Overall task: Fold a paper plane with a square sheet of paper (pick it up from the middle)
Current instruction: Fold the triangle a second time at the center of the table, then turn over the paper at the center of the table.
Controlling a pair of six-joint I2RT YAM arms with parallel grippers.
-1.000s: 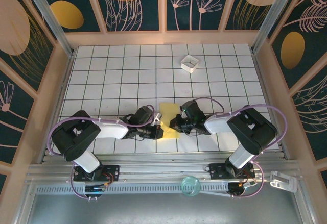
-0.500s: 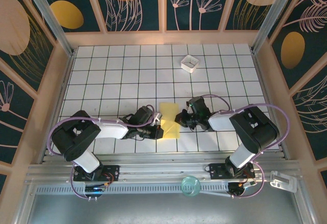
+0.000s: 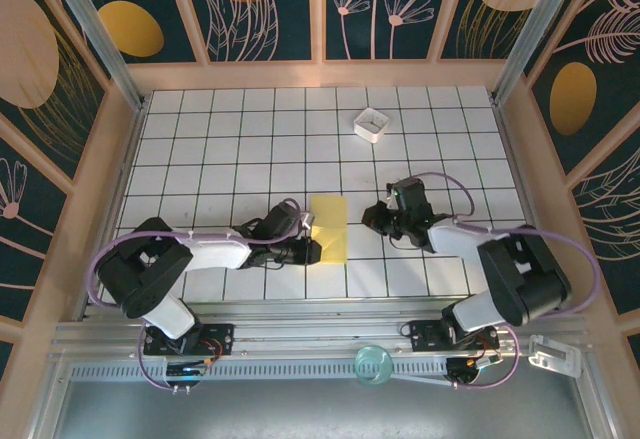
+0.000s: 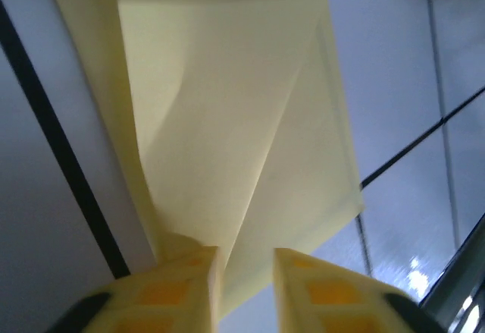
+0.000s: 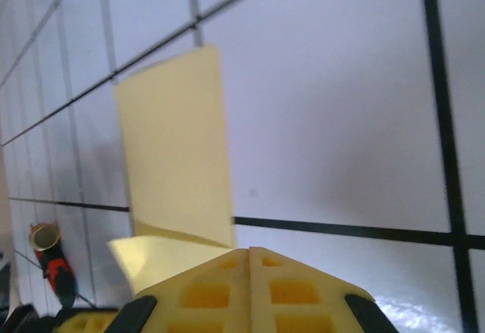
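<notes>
While the left gripper (image 3: 311, 249), jaws narrowly parted astride its lifted edge, steadies the half-folded square sheet of paper (image 3: 330, 227) below frame centre, the right gripper (image 3: 370, 217) waits closed and empty to its right, probably sparing the crease.

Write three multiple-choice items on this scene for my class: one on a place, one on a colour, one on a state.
1. Where on the table is the white box? A near edge; B far part, right of centre; C far left corner.
2. What colour is the folded paper? A yellow; B blue; C red.
3. How is the right tool? A wide open; B shut; C clamped on the box.
Key: B, the box lies in the far rows, right of centre; A, the paper is plainly yellow; B, the right wrist view shows its fingers pressed together.
</notes>
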